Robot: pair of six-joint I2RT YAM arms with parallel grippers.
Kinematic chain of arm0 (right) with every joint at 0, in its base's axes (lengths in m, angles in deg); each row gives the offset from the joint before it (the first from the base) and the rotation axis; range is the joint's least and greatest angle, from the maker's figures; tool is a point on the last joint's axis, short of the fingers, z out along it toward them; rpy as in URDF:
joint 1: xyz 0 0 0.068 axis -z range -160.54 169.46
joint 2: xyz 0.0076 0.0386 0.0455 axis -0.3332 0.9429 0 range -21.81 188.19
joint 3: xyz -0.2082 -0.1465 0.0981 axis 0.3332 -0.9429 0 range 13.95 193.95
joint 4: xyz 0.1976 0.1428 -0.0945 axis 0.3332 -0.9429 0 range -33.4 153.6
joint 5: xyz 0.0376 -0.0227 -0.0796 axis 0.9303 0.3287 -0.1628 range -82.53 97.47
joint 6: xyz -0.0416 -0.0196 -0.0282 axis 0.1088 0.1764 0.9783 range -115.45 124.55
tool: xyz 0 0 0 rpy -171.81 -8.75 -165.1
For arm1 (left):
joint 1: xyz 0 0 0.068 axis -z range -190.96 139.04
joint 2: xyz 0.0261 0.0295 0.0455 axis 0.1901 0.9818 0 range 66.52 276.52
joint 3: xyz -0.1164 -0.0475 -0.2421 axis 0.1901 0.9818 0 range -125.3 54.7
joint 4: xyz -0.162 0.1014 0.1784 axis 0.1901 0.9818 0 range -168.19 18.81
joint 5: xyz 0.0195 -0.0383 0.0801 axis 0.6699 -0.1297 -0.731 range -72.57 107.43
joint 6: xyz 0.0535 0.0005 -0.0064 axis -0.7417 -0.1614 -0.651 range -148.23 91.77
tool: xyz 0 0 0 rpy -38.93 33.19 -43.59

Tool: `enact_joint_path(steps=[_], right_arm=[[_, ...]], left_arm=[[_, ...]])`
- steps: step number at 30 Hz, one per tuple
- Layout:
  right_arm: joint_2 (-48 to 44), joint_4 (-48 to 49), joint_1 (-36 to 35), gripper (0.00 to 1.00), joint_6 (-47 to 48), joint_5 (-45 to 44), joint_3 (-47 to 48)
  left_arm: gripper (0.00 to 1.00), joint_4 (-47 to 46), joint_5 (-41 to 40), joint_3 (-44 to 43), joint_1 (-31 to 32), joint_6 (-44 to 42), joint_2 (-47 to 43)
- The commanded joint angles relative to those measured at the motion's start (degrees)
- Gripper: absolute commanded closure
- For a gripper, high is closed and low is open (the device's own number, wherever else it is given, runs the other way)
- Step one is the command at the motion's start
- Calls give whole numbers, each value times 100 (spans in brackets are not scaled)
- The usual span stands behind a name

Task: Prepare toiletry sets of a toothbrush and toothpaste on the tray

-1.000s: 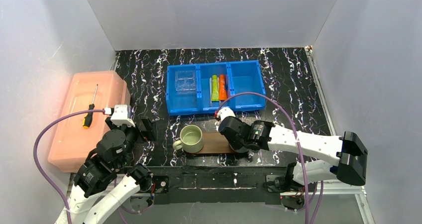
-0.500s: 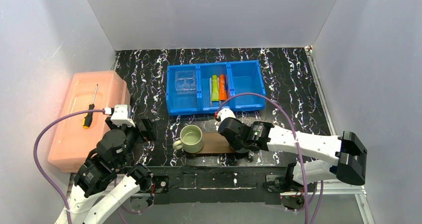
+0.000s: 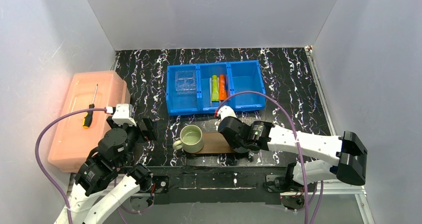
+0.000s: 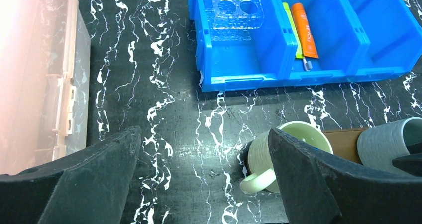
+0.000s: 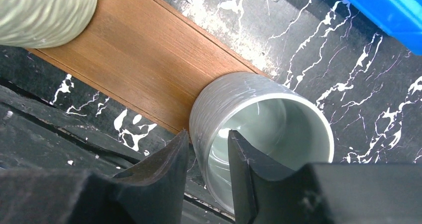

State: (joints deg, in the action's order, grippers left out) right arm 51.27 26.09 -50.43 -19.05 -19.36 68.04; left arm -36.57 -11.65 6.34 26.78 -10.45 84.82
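Note:
The dark-brown tray [image 3: 215,143] lies near the table's front edge, also in the right wrist view [image 5: 144,59]. A green mug [image 3: 191,138] stands on its left end. My right gripper [image 3: 235,140] is partly open around the rim wall of a grey mug [image 5: 259,129] at the tray's right end, one finger inside and one outside. The mug looks tilted in the left wrist view [image 4: 385,144]. The lime-green tube [image 3: 214,87] and orange tube [image 3: 222,87] lie in the blue bin's middle compartment. A thin pale toothbrush end [image 4: 305,63] shows beside them. My left gripper [image 3: 145,128] is open and empty over the table, left of the green mug.
The blue three-compartment bin [image 3: 244,103] sits behind the tray, with a clear plastic holder [image 3: 185,82] in its left compartment. A pink lidded box [image 3: 84,134] with a screwdriver [image 3: 90,109] on top stands at the left. White walls close in the table.
Almost nothing. The left wrist has shifted very slightly. The right gripper has opened a little at the grey mug at the tray's right end.

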Motion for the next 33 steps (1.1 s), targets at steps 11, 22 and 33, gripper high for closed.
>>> enact_joint_path(steps=[11,22,33], right_arm=[[-169,-87,-34,44,466,-760,1172],[-598,471,-34,31,713,-1044,1126],[-726,584,-30,22,494,-790,931]], left_arm=[[1,-239,453,-71,19,-79,798],[1,-312,743,-1274,19,-128,2710],[1,-431,889,-2637,-5,-106,4980]])
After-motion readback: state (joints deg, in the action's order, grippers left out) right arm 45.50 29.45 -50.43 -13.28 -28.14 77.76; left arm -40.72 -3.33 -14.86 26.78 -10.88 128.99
